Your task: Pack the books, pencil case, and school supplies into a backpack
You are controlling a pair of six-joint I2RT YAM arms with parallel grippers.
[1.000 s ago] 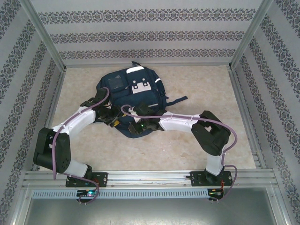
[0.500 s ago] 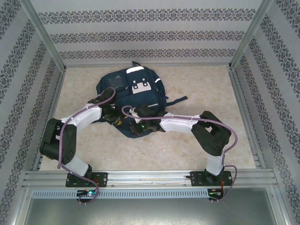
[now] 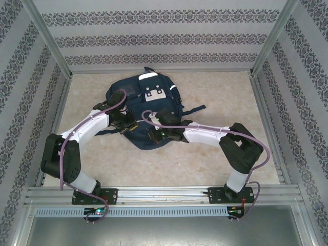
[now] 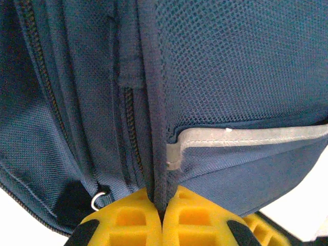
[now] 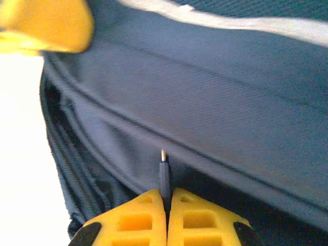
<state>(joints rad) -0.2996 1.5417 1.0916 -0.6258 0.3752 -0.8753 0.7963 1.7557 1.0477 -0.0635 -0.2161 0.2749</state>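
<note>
- Table (image 3: 205, 154): pale, marbled surface, walled on three sides by patterned panels.
- Backpack (image 3: 148, 97): lies flat, left of centre and towards the far wall, white patches uppermost, one dark strap trailing to the right. Both arms reach in to its near edge.
- Handling, as judged: soft woven and mesh fabric that will sag and fold rather than hold its shape. Light enough to drag across the table if pulled at one point only, so it needs a counter-hold. Soundest holds are stitched ridges, straps and zip tabs; flat panels offer little purchase.
- Left gripper (image 4: 160, 202): yellow fingers brought together, pinching the piped seam (image 4: 154, 128) that runs between the zipper track (image 4: 134, 133) and the mesh side pocket. This appears to be the anchoring hold.
- Right gripper (image 5: 166, 197): fingers closed tight on the zipper pull (image 5: 164, 177), just beside the left gripper at the bag's near edge.
- Reflective stripe (image 4: 246, 136): pale band across the pocket mouth, lying flat.
- Zipper pull: slim dark tab with a metal tip, standing upright from the fingers. Small and likely slippery; a steady pull along the track is advised.
</note>
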